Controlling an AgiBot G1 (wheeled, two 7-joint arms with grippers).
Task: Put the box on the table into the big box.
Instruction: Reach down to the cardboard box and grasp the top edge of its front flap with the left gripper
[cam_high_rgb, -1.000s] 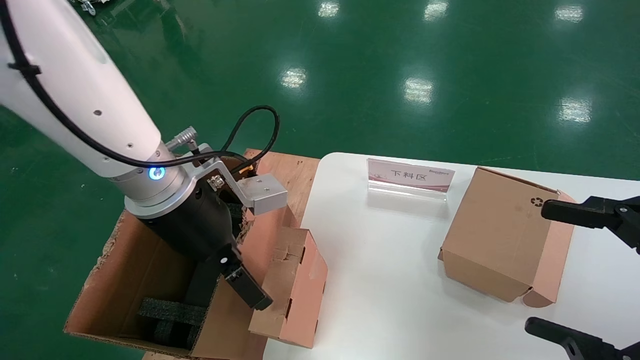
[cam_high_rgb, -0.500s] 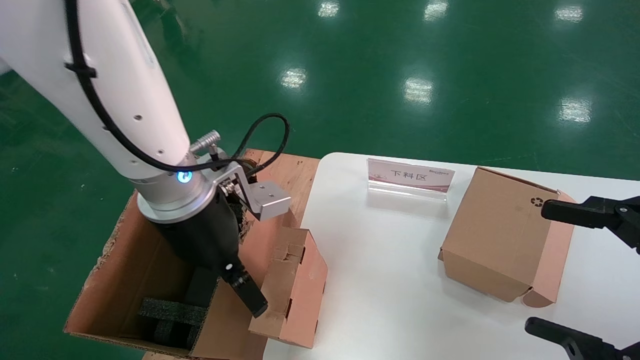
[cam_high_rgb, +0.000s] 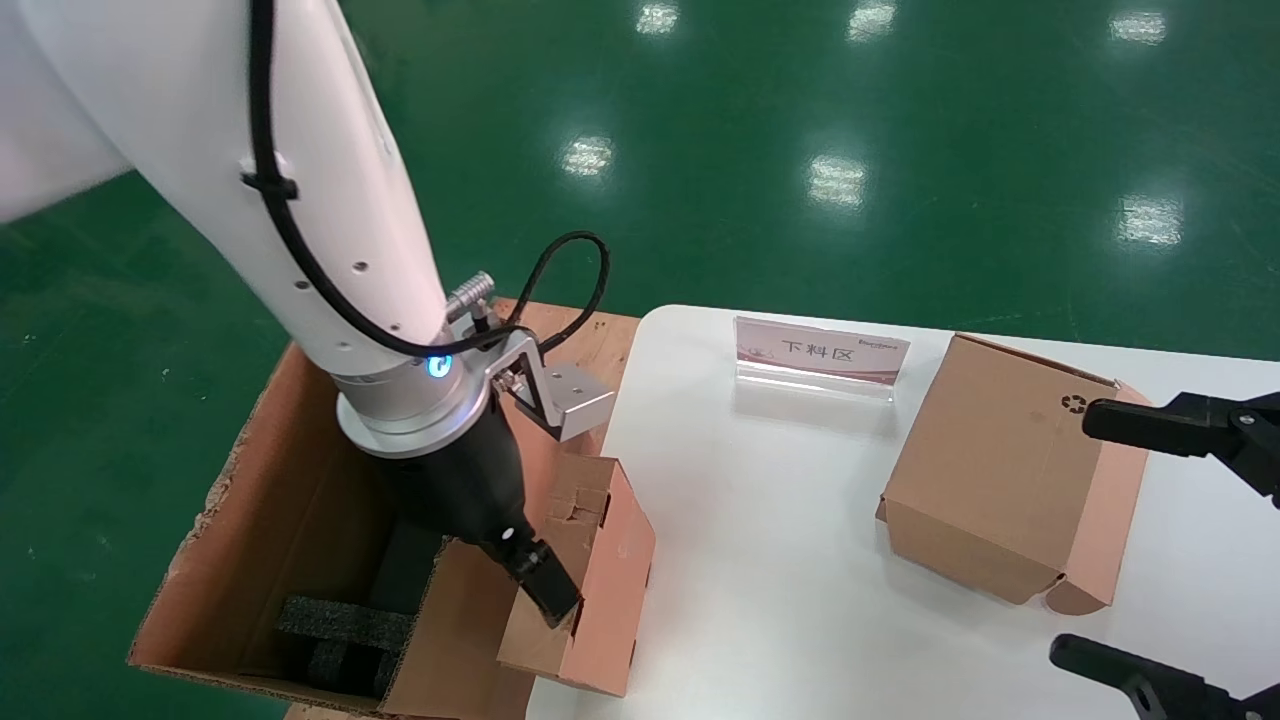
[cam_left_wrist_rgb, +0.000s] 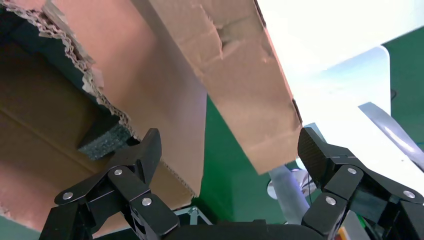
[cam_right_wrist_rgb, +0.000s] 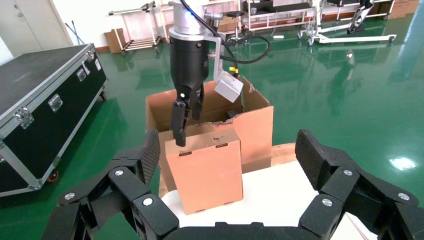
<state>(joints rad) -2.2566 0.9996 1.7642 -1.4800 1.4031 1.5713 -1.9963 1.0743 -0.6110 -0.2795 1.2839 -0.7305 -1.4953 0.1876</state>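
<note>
At the left, the large brown corrugated carton with ragged edges (cam_high_rgb: 290, 520) is seen on the wooden surface (cam_high_rgb: 800, 150), with black foam blocks (cam_high_rgb: 340, 635) inside it. The left gripper (cam_left_wrist_rgb: 227, 155) is held with its fingers spread wide, one finger (cam_high_rgb: 545, 590) lying over the lid of the small plain brown cardboard mailer box (cam_high_rgb: 590, 580); nothing is clamped. That box stands at the left edge of the white round-cornered table (cam_high_rgb: 780, 580), touching the carton's wall. Farther right, a small acrylic sign with Chinese characters (cam_high_rgb: 820, 352) and a cardboard box with a black recycling symbol (cam_high_rgb: 1010, 470) are seen. The right gripper (cam_right_wrist_rgb: 227, 160) is parked at the right edge, fingers apart and empty.
</note>
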